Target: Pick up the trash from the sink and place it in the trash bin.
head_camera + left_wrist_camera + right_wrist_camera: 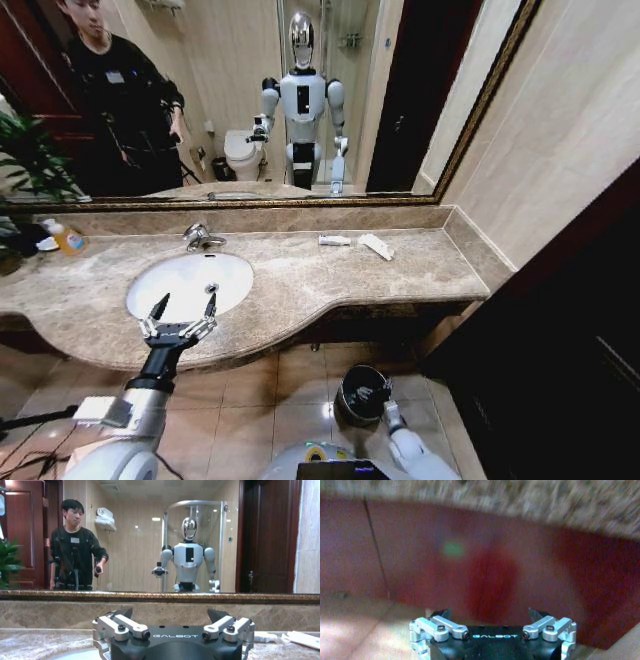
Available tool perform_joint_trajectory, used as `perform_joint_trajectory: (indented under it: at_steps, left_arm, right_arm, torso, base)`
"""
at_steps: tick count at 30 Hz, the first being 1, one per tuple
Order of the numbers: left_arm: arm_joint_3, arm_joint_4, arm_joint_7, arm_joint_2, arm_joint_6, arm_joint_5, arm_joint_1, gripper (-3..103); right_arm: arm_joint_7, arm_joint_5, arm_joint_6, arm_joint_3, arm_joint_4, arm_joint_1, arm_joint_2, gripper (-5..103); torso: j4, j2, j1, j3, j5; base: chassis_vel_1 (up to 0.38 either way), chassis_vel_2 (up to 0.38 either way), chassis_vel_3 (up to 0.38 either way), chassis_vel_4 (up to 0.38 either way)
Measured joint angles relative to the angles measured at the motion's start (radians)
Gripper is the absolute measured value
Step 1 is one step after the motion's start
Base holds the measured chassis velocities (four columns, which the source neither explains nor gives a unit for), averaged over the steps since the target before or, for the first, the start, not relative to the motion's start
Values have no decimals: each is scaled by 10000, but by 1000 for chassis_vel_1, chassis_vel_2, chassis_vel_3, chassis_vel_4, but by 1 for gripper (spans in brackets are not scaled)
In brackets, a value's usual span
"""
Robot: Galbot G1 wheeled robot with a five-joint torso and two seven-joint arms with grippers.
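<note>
The white oval sink [215, 272] sits in the marble countertop [300, 285] below a chrome tap [200, 237]. My left gripper [181, 312] [170, 612] hovers open over the basin's near rim with nothing between its fingers. A small round metal drain [160, 302] lies in the basin just beyond it. A white tube [334, 240] [262, 637] and a white sachet [376, 246] [305, 639] lie on the counter to the right. The dark trash bin [362, 393] stands on the floor. My right gripper [489, 612] is open and empty, low beside the bin, facing the red-brown cabinet front.
An orange-yellow bottle [66, 238] and a green plant [30, 160] stand at the counter's far left. A wide mirror [250, 100] backs the counter. A small green blur [452, 548] shows against the cabinet front. A dark door or panel [560, 340] closes the right side.
</note>
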Motion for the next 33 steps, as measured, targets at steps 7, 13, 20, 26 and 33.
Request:
perform_joint_trajectory:
  at_steps: [7,13,20,26,33]
  left_arm:
    - [0,0,0,-1,0,0,0,100]
    - [0,0,0,0,0,0,0,100]
    - [0,0,0,-1,0,0,0,100]
    - [-1,0,-1,0,0,0,0,100]
    - [0,0,0,0,0,0,0,100]
  right_arm:
    - [371,726,-1546,691,4571,-1807,-485,100]
    - [829,906,-2308,914,7473,-2263,-606,100]
    - [1051,1158,-3371,819,8561,-1244,-635,100]
    - [1007,1715,-4214,512,7981,590,-717,100]
    - [867,2403,-4577,222,6226,2815,-962,100]
  torso:
    - [0,1,-1,-1,1]
    - [-1,1,-1,0,0]
    - [0,1,-1,0,0]
    - [1,0,1,1,1]
    - [1,0,1,2,1]
  base:
    - [0,0,0,0]
    - [0,0,0,0]
    - [0,0,0,0]
    - [0,0,0,0]
    - [0,0,0,0]
